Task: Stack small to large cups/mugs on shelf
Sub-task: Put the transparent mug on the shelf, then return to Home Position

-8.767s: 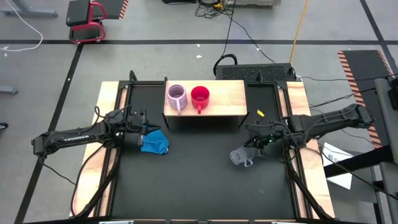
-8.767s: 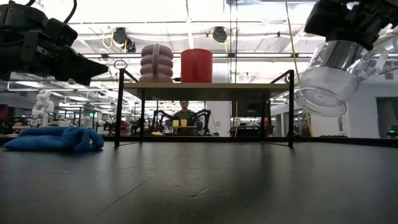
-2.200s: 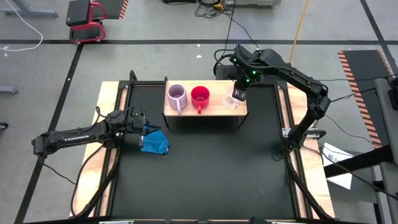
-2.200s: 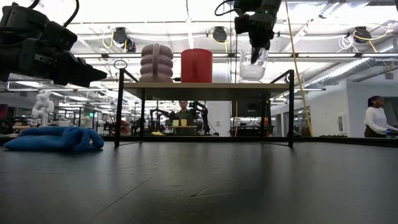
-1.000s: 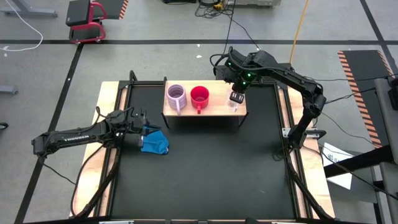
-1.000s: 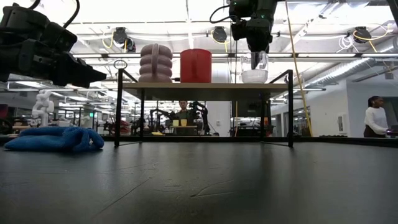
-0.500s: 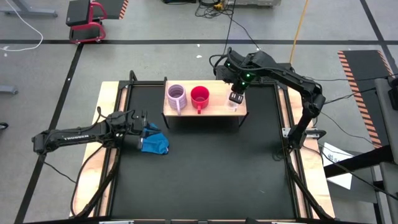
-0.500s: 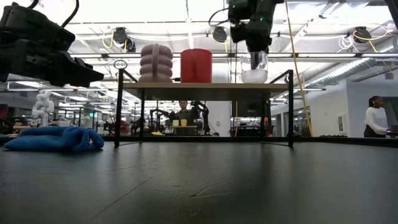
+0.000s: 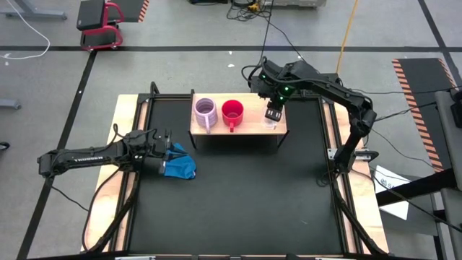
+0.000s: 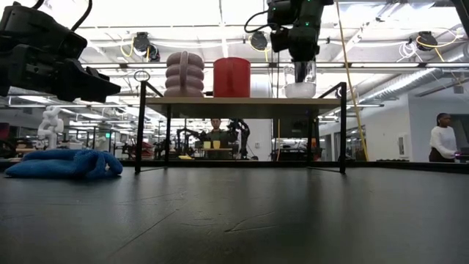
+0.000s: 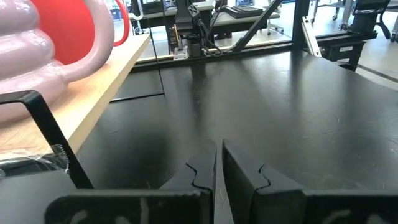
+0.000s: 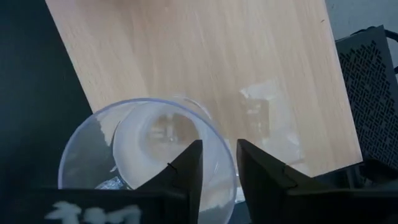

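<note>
The right hand [image 9: 273, 114] pinches the rim of the glass cup [image 10: 299, 89], set on the shelf [image 9: 249, 124] right of the red mug [image 9: 232, 111]; opening crookedly could tip it off the near edge; left hand [image 9: 164, 150] closed, idle over the worktop [image 9: 238, 195] by a blue cloth [image 9: 180, 166]; people beyond.

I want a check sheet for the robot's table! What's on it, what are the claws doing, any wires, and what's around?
Surface: black tabletop, mostly bare.
Job's things: lilac mug, red mug and clear glass cup stand in a row on the wooden shelf.
Clutter: blue cloth on the tabletop's left side.
Grippers: right end effector over the shelf, fingers astride the glass cup's rim; left end effector shut, low beside the cloth.
Cables: black and yellow ones on the floor behind the table.
Surroundings: red stool, workbenches, people far off.
</note>
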`<state>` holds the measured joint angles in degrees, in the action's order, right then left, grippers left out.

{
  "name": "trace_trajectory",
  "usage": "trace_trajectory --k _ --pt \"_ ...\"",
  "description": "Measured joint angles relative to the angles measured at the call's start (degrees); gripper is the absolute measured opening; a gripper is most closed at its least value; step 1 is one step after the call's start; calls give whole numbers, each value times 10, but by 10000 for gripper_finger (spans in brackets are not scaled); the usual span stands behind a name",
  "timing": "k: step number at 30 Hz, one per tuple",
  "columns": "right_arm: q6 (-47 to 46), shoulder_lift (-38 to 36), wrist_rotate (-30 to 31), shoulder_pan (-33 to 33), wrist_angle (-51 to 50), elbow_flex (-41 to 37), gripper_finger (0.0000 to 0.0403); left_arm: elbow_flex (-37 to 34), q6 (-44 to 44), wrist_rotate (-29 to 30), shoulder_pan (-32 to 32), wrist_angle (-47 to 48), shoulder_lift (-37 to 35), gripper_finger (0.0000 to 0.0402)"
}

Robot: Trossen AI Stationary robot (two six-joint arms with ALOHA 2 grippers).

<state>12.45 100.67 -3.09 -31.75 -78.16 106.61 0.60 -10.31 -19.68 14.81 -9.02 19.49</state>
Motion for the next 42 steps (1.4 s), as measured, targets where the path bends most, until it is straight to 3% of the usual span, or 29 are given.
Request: trace_trajectory --k 10,16,20,26,29,35,42 --pt "1 1 -1 11 -21 86 132 0 0 0 0 0 0 31" --pt "4 0 -1 22 -24 155 134 0 2 0 0 0 0 31" --pt "22 -3 -2 34 -23 169 107 0 2 1 0 0 0 31" --pt "56 -26 -2 58 -4 169 11 0 -6 5 0 -19 0 31" --pt "62 -50 -2 74 -4 166 8 0 -1 23 0 -40 0 31" --pt "64 -135 -20 91 35 96 1 0 11 68 0 -52 0 30" --pt "61 -300 -48 77 157 -149 0 0 9 68 0 -60 0 5"
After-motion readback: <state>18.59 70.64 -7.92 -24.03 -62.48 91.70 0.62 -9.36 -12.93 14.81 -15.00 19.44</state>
